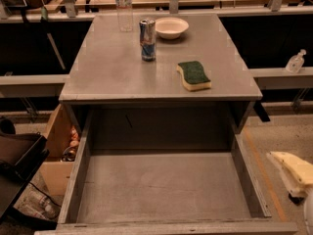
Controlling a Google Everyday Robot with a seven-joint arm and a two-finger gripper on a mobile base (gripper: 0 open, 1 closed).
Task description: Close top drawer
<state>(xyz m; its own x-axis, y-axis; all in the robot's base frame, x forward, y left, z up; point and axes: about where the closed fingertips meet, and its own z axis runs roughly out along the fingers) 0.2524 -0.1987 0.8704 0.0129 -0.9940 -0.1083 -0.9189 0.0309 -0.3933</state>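
The claw (293, 173) is hanging at the far right edge of the camera view, pale and only partly showing, and holding nothing that I can see. Whether it is open or shut I cannot tell. The top drawer (166, 190) is lying just to its left, pulled right out and gaping empty. I judge the claw is standing off to the side so it can come round to the drawer front and push.

Beyond the claw and to its left, the grey cabinet top (112, 72) is carrying a sponge (194, 75), a can (147, 39), a bowl (171, 27) and a water bottle (124, 6). Far to the claw's left, a tan wooden box (57, 131) is sitting low beside the cabinet.
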